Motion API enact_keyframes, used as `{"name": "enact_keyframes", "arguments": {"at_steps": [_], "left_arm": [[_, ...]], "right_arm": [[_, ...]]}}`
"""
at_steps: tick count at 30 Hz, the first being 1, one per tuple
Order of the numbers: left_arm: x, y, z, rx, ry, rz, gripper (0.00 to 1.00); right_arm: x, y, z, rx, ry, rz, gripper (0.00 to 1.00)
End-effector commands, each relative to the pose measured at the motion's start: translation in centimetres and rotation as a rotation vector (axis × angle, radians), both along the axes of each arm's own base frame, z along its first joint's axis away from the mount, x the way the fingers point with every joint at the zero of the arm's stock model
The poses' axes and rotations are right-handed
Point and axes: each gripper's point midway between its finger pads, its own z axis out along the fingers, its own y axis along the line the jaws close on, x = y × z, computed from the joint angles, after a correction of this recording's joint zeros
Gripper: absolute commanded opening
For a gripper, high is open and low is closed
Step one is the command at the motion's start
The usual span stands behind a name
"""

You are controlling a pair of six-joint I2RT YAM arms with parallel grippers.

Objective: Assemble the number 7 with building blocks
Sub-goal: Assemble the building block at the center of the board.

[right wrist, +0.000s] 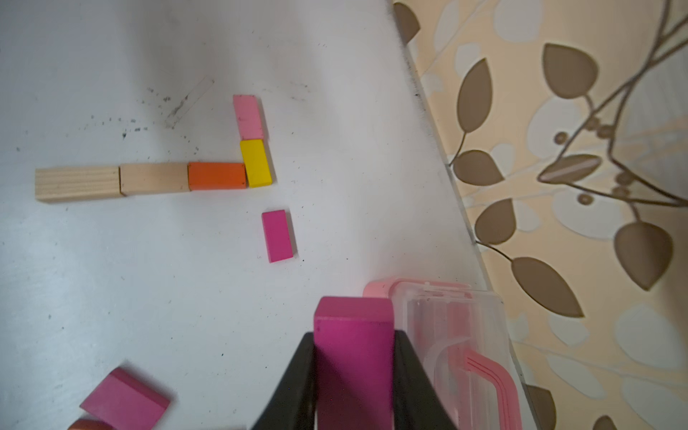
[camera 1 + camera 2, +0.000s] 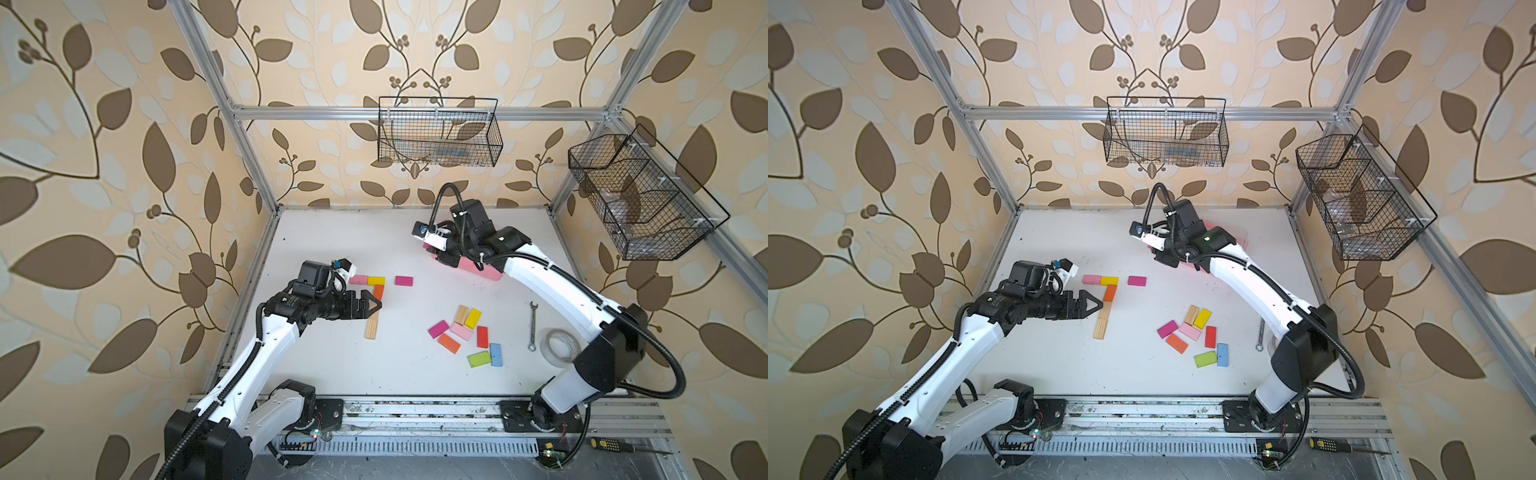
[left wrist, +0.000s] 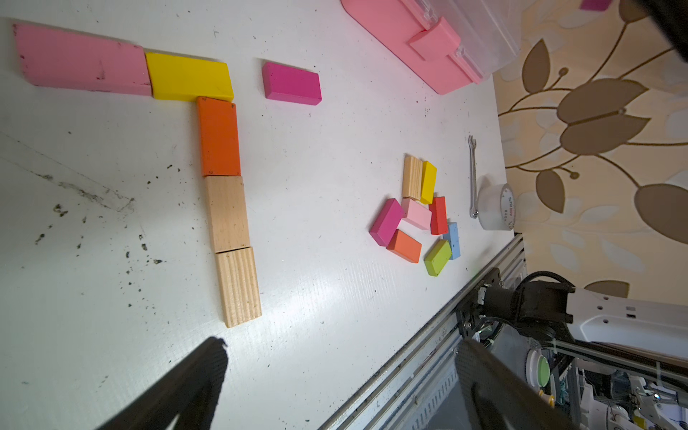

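White bench (image 2: pixel 332 365), leaf wallpaper (image 2: pixel 124 166) all round. Nearest me: loose blocks (image 2: pixel 465 334) piled, w/ wrench (image 2: pixel 532 326) + tape roll (image 2: pixel 559 347) beside. Mid-bench the number 7 (image 3: pixel 219 137) lies flat; my left hand (image 2: pixel 376 306) is spread wide at its stem. Far back, right hand (image 1: pixel 353 337) pinches a magenta block (image 1: pixel 353 316) by the pink case (image 2: pixel 488 271).

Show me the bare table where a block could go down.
Bare: the far strip of table behind the number 7, and the stretch between its stem and the loose block pile. Crowded: that pile, wrench and tape roll.
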Motion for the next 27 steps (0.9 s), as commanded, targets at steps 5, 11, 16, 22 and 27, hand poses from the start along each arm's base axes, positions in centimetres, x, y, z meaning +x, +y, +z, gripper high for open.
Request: {"name": "enact_keyframes", "arguments": {"at_steps": [5,11,16,22,27], "left_arm": [[0.2,0.2,1.5,0.012,-0.077,-0.005,0.99],[0.2,0.0,1.2,0.005,-0.061,-0.014,0.99],[0.2,-0.1,1.2,0.001,-0.063,-0.018,0.99],[0.1,-0.3,1.2,-0.009,-0.056,-0.029,0.99],[0.1,-0.4,1.2,-0.013,-0.056,-0.031,0.99]], "right_arm": [[-1.0,0.9,-8.6,-0.231,0.18,0.189,0.12],[0.4,1.5,-13.5,-0.279,0.266,0.179,0.11],[1.5,1.8,-16.1,-0.279,0.318,0.162,0.11],[2.2,1.5,-18.1,-0.284,0.359,0.133,0.13],[2.2,1.3,-19.0,-0.265,0.396,0.124,0.13]]}}
